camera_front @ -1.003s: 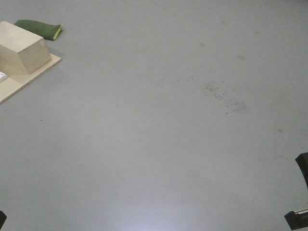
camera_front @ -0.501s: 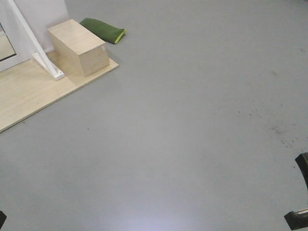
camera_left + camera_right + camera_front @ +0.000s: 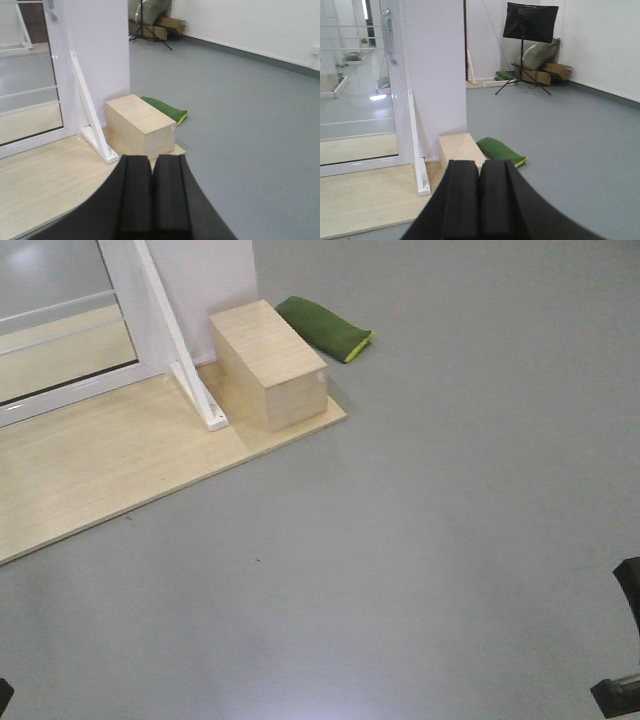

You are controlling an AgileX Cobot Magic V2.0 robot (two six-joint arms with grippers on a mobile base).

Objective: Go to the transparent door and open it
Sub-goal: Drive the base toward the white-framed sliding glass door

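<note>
**Item 1. Transparent door** (image 3: 355, 110): a glass panel in a white frame with thin white bars across it. It stands on the bench (image 3: 100, 470), a low pale-wood base on the grey floor. In the front view it sits at the upper left, so it is ahead and to the left of the robot and well apart from both arms.

**Item 2. Pull handle** (image 3: 386, 35): silver-grey, high on the door's right stile. Only the right wrist view shows it clearly. The direction the panel slides cannot be told from here.

**Item 3. Left tool** (image 3: 152, 165): the pads are pressed together with nothing between them.

**Item 4. Right tool** (image 3: 479, 167): the same, closed and empty.

**Item 5. Obstacles:** the white bracket post (image 3: 190, 380) stands just right of the door. The wooden box (image 3: 270, 365) sits beside it on the bench corner, and a green bag (image 3: 325, 328) lies on the floor behind the box.

**Step in hand:** approach drive, early in the task, with no contact made yet.

**Handling notes:**
- Turn the base further left until the handle stile sits centred ahead, not the box.
- Come in square to the glass and stop short of the bench edge, since the wheels probably should not climb it.
- Keep the post and box clear on the right.
- Part the pads of 1 tool before reaching.
- Raise that arm to handle height only once the base has halted.
</note>
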